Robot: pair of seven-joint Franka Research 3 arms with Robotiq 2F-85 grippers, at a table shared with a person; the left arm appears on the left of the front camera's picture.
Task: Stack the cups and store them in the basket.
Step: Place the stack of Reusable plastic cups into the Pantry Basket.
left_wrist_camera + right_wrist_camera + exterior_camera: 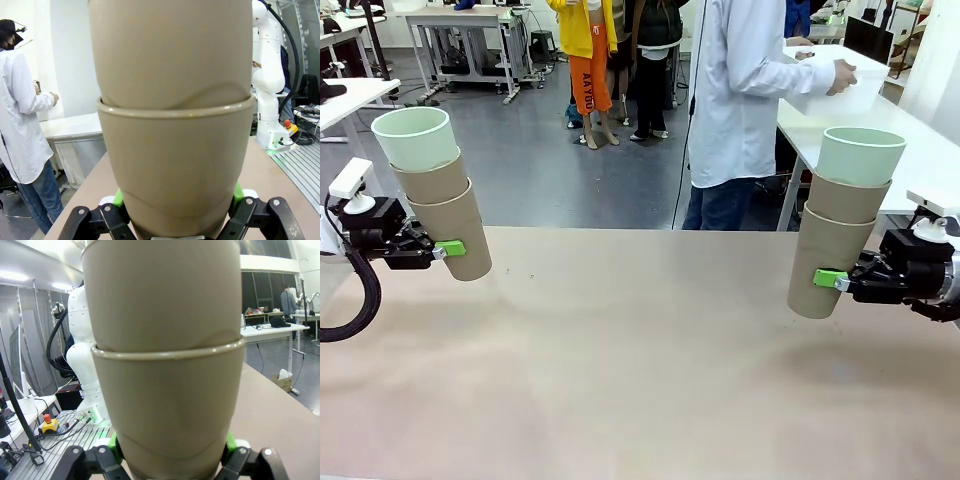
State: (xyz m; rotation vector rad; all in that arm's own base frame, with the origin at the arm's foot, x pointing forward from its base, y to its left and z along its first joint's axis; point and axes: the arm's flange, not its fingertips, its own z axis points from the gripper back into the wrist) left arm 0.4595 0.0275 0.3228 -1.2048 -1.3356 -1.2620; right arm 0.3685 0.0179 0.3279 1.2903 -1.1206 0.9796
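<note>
Past the counter's [640, 360] far right corner, a person [740, 90] in a white coat holds the basket [835, 100]. The left tool [448, 249] is clenched on the left stack [435, 190], two tan cups and a mint one on top, raised over the counter's left edge. The right tool [828, 279] grips the matching right stack [845, 220] over the right edge.

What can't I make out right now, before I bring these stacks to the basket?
- Left wrist view: left stack blocks the table ahead; its upper part is cut off by the top edge.
- Right wrist view: right stack does the same.
- Front view: basket inside, hidden by its wall and the person's arm.
</note>
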